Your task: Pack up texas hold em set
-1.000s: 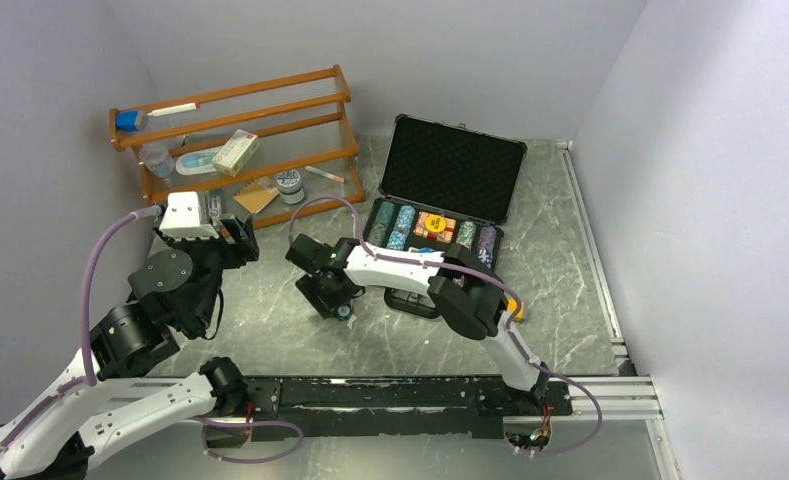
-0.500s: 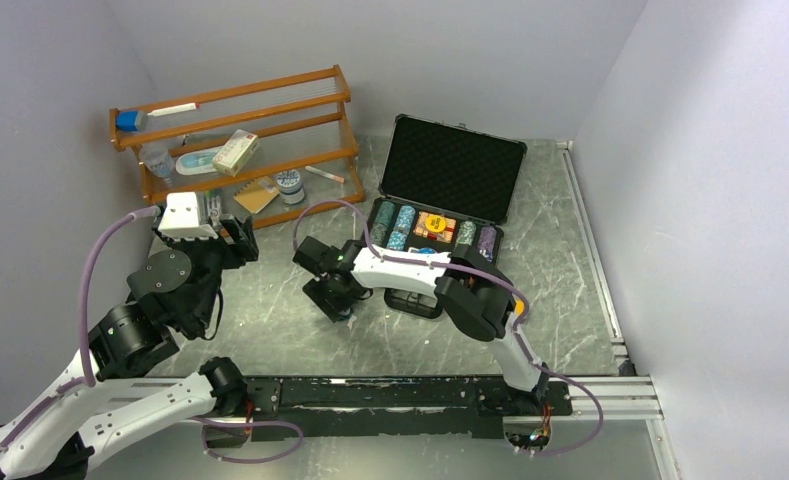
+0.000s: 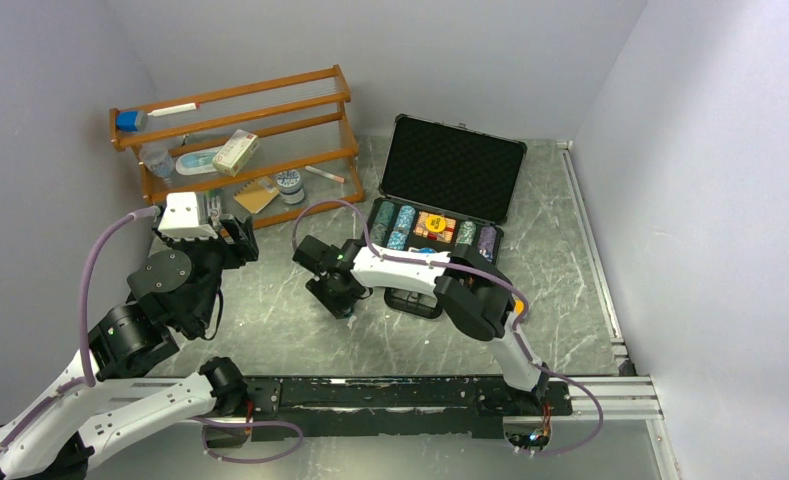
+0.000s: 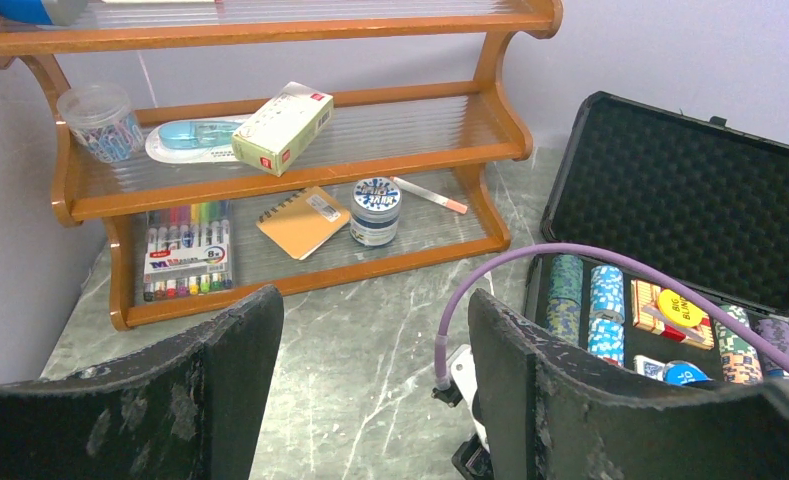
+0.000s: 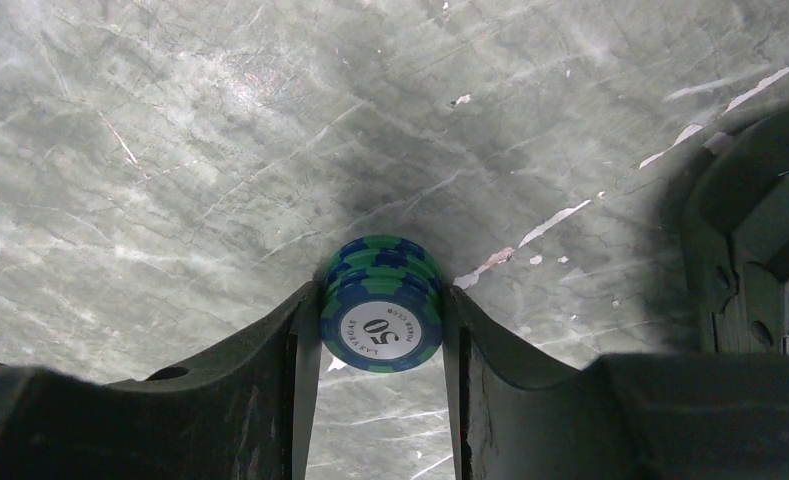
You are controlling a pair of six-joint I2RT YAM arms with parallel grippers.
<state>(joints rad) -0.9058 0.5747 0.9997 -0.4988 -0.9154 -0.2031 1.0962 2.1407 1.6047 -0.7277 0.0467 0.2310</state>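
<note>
The black case [image 3: 456,168] stands open at the back of the table, foam lid up. Its tray holds rows of striped chips [image 3: 403,227], card decks [image 3: 435,226] and a yellow button token. It also shows in the left wrist view [image 4: 690,190] with the chips [image 4: 600,305]. My right gripper [image 3: 339,300] is left of the case, low over the table. In the right wrist view it [image 5: 380,300] is shut on a short stack of green-and-blue chips [image 5: 382,285] marked 50. My left gripper [image 4: 372,310] is open and empty, raised in front of the rack.
An orange wooden rack [image 3: 240,130] with markers, a notebook, a box and jars stands at the back left. A small orange cube [image 3: 520,313] lies by the right arm. The right arm's purple cable [image 4: 530,265] arcs near the case. Walls close in on three sides.
My right gripper has shifted slightly right and back, toward the case, with the chip stack between its fingers. The left arm has not moved.
</note>
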